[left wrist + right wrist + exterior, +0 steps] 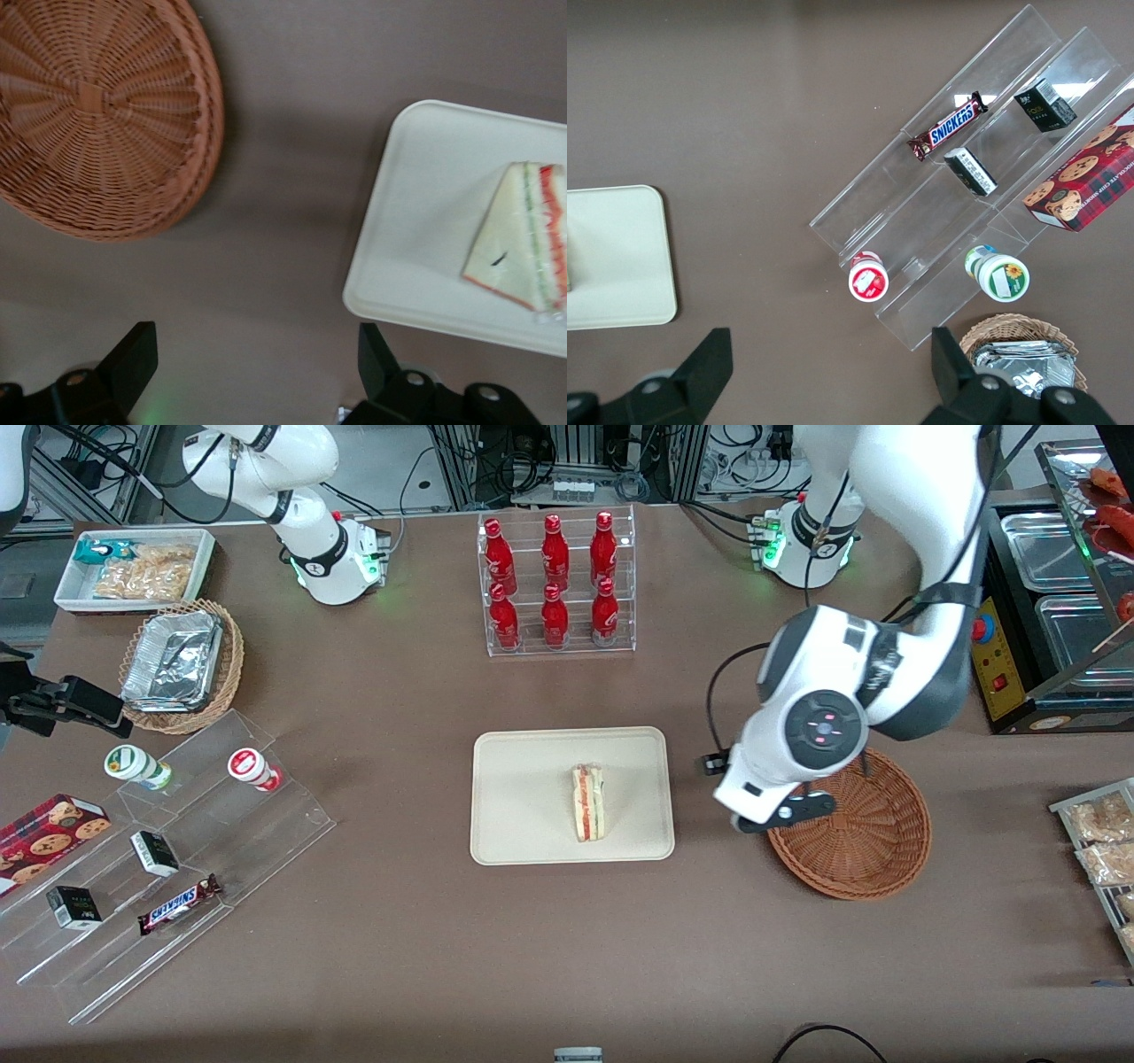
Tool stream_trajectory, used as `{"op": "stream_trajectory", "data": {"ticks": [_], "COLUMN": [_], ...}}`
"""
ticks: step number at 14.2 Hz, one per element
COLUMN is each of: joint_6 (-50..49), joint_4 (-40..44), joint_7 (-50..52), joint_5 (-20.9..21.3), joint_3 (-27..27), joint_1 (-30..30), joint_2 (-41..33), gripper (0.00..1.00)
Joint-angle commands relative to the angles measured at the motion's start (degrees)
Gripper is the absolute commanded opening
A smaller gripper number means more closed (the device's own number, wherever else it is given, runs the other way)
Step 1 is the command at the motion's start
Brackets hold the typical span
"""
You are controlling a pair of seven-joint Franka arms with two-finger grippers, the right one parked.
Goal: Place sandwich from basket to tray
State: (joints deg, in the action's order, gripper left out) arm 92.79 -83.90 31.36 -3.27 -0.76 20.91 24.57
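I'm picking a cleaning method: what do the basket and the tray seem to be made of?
The basket looks like woven wicker, reddish-brown, with strands fanning out from its centre. The tray looks like smooth matte cream plastic or moulded fibre; which one is unclear. The sandwich lies on it. The open gripper hangs above the table between them.

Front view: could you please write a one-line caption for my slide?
Sandwich lies on the tray; open hand hovers between tray and empty basket.
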Motion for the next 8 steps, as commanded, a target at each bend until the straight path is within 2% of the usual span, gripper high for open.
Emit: {"op": "stream_trajectory", "data": {"ticks": [1,3,5,8], "joint_6": [0.1,-0.3,-0.2,-1.7], "joint_4": [-6.7,-9.2,-14.4,-14.7], "joint_7": [-6.9,-10.4,-17.5,-29.5], "joint_5": [0.9,1.2,1.2,1.3], "joint_3": [-0.4,-0.4,-2.5,-5.8], "joint_1": [-3.8,-6.5,-12.9,-21.2], "joint_2": [-7.1,-11.1,-18.3,-23.2], "gripper": [1.0,1.0,1.0,1.0]}}
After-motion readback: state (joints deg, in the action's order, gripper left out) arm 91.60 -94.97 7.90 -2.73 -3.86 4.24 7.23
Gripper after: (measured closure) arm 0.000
